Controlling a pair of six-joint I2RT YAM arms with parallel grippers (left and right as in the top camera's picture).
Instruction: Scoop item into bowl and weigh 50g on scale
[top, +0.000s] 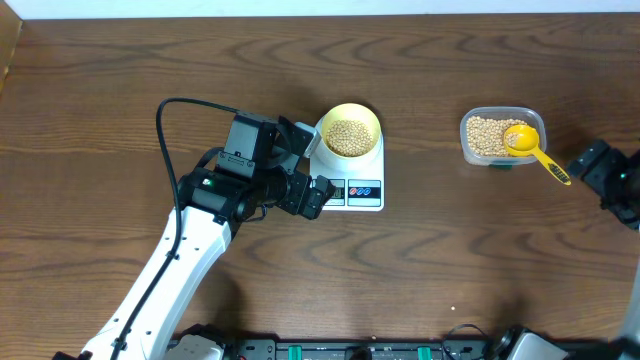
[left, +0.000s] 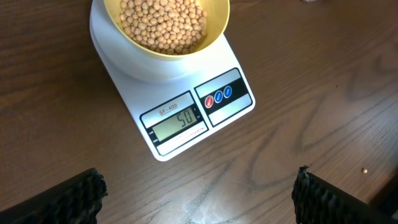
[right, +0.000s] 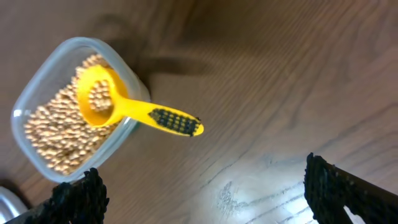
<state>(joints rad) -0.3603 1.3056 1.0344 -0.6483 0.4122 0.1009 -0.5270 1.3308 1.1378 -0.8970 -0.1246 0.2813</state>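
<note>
Beside the scale (left: 186, 124), the left gripper (left: 199, 186) hovers, jaws wide apart.

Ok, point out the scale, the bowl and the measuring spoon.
scale (left: 180, 118): left wrist view, on its grey display.
bowl (top: 350, 110): overhead view, on the bare inner wall near the rim.
measuring spoon (right: 135, 111): right wrist view, on the yellow handle.
</note>
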